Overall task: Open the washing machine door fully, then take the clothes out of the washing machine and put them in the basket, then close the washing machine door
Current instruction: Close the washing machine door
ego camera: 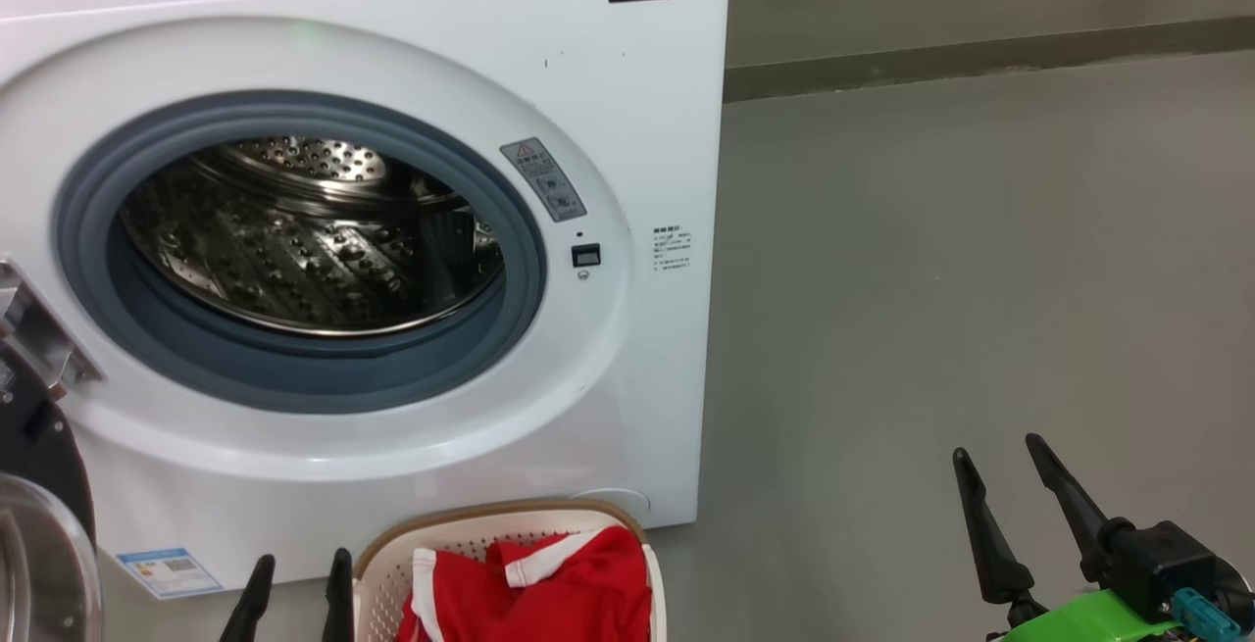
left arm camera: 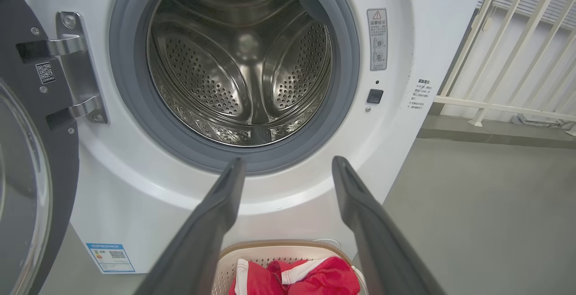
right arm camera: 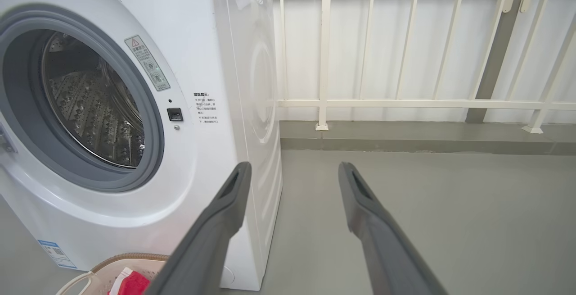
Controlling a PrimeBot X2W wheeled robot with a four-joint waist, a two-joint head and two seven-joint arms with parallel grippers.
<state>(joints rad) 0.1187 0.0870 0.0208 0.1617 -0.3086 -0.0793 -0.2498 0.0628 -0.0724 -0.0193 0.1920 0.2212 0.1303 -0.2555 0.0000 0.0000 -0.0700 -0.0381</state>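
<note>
Head view: the washing machine drum looks empty. The clothes sit in the basket right at the machine's front. The washing machine door is swung open at its left. My left and right jaws are spread, holding nothing. The door is rigid and its glass slick, so I'd push the black rim far from the hinge.

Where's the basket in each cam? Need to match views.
Head view: basket at bottom centre, in front of the washing machine.
Left wrist view: basket at bottom centre, cut by the lower edge.
Right wrist view: basket in the bottom-left corner, mostly cut off.
Shared landmark: grey warning sticker on the machine's front.
</note>
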